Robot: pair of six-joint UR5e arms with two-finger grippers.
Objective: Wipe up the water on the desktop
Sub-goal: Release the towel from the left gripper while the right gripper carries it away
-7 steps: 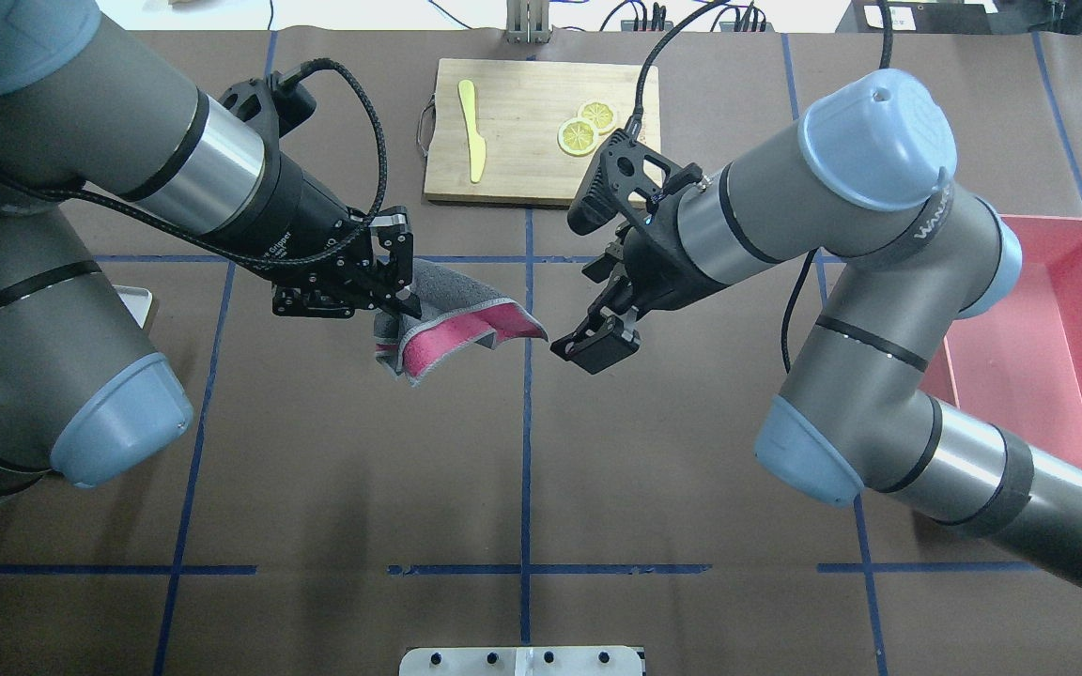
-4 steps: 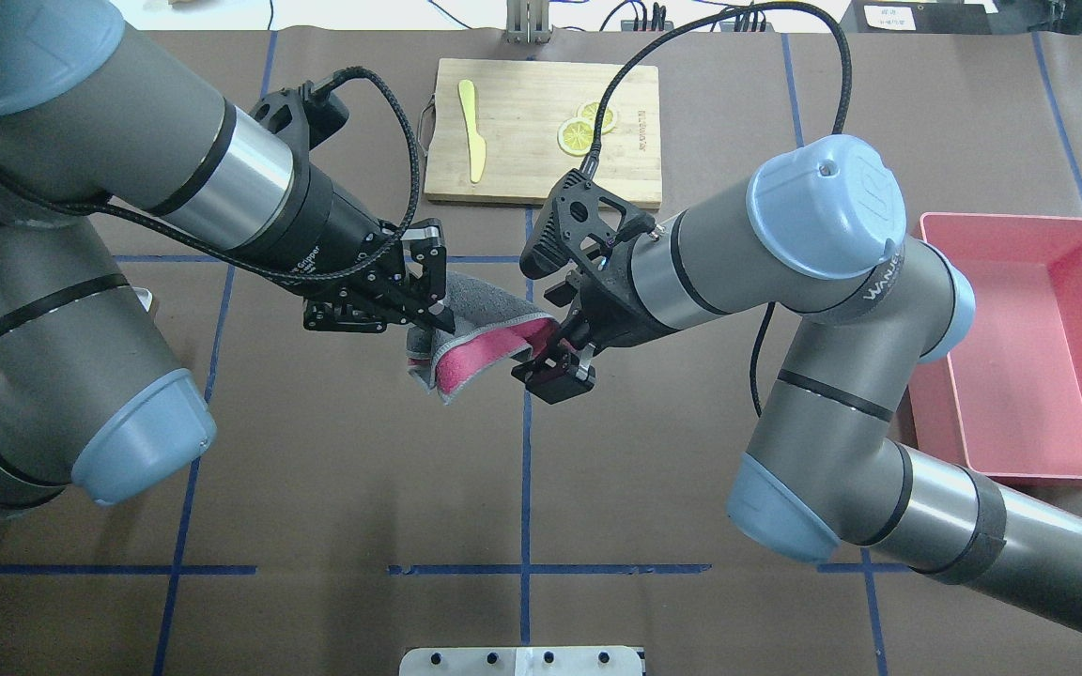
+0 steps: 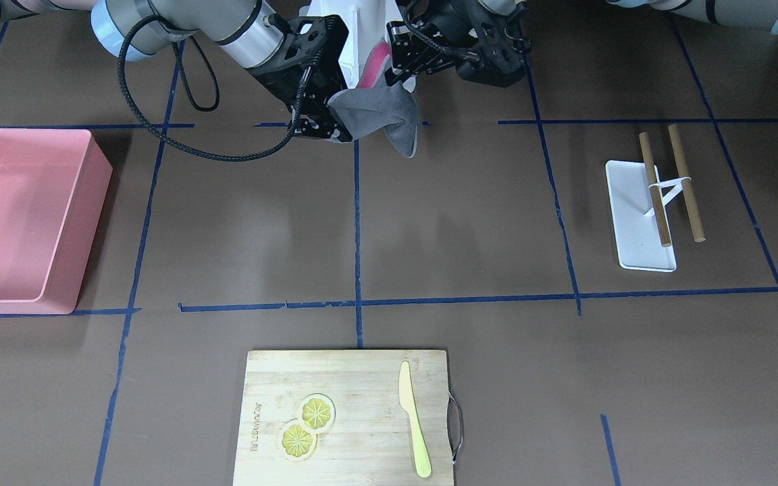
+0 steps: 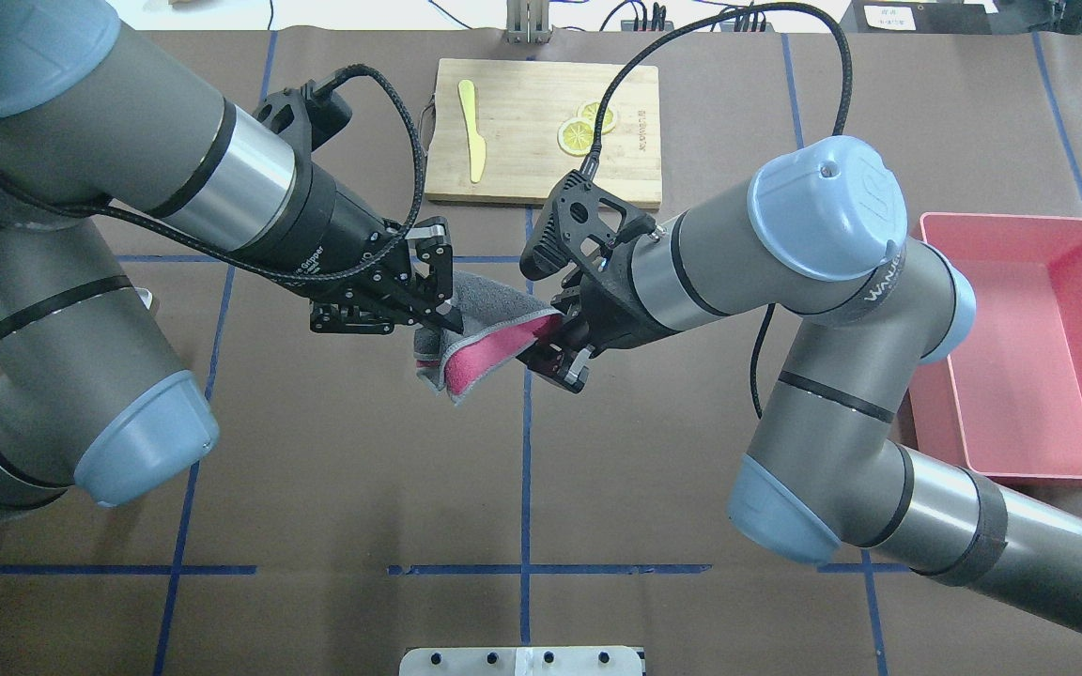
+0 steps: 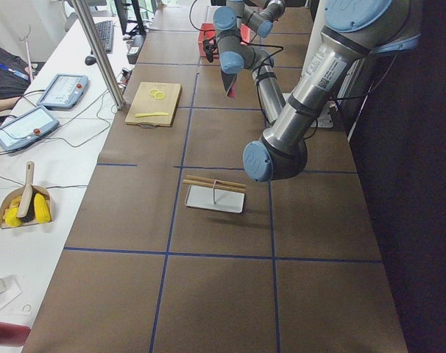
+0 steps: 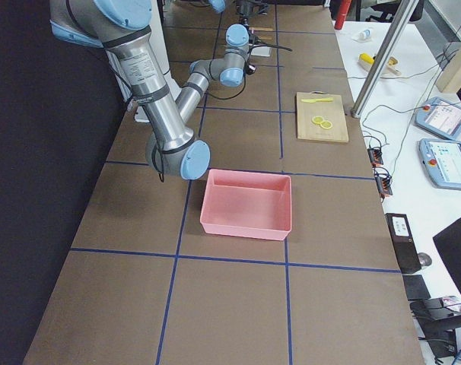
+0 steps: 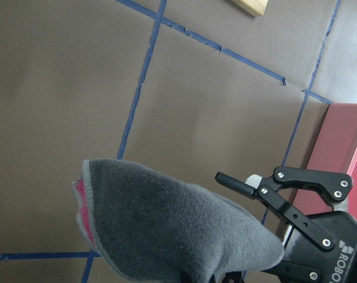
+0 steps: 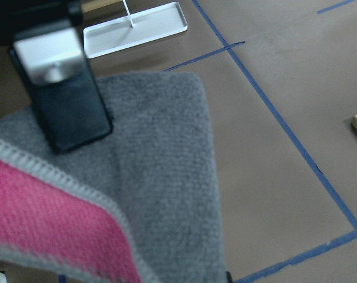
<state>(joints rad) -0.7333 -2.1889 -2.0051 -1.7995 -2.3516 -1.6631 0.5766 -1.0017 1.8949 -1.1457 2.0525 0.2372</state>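
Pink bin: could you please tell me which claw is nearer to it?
Right. The right claw is at the cloth's end toward the pink bin; the left claw grips its farther end.

1 right claw [image 4: 560, 361] finger behind cloth [image 4: 483, 355]

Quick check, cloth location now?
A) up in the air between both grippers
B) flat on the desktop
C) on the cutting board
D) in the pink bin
A: the cloth hangs above the desktop, one end in the left gripper, the other in the right gripper.
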